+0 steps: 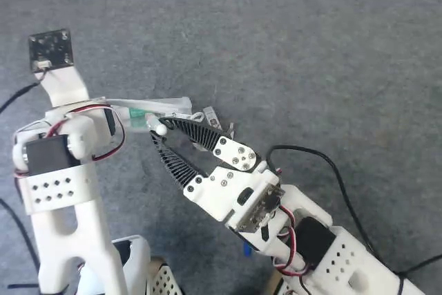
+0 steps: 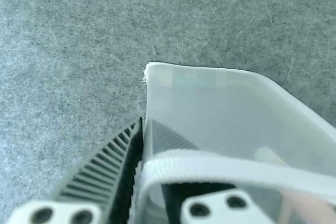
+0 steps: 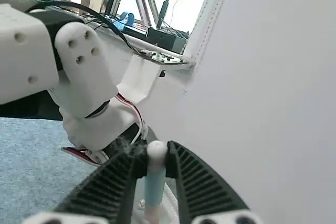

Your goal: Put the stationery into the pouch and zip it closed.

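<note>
Both jaws held firm.
Right jaws clamped a white-tipped teal pen [image 3: 154, 184]; left jaws pinched the edge of a translucent plastic pouch [image 2: 220, 119], which stretched beyond them over the grey carpet [image 1: 345, 67].

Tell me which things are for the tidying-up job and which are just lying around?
For the job:
- pouch, gripped by the left hand
- pen, pinched in the right hand

Just lying about:
- black cable
- grey carpet
</note>
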You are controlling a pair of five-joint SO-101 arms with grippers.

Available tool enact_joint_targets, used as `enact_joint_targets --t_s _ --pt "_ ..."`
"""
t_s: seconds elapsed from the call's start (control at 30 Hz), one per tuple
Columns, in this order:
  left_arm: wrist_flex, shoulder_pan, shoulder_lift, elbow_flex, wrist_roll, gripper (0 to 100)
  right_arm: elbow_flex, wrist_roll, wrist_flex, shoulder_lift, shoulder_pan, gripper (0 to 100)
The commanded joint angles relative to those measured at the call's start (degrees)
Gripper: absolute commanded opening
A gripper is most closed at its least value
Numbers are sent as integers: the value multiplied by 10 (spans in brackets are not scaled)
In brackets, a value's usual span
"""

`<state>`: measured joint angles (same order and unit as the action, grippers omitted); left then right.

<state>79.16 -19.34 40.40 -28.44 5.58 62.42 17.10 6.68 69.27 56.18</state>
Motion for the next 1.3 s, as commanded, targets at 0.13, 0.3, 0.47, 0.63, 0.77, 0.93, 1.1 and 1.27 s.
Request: enact_joint_targets --t_s 0.13,0.3,0.47,0.63,0.77,0.93,1.1,1.27 --pt "-19 0 4 7 11 11 -24 17 -10 -105 6 7" --pt "-19 0 4 7 11 11 -26 17 -4 -115 5 66" --pt "-19 0 4 7 11 11 -25 17 0 -114 5 153" --pt "-19 0 4 7 11 11 -28 17 35 -113 7 152" --pt "-20 0 4 7 11 11 -27 16 36 -106 6 152" --pt "-20 -1 4 7 10 11 -25 13 75 -41 4 152" --pt "-20 -1 4 7 9 11 -25 11 138 7 -7 152" --pt "-18 -4 4 7 9 11 -25 10 163 9 -43 152"
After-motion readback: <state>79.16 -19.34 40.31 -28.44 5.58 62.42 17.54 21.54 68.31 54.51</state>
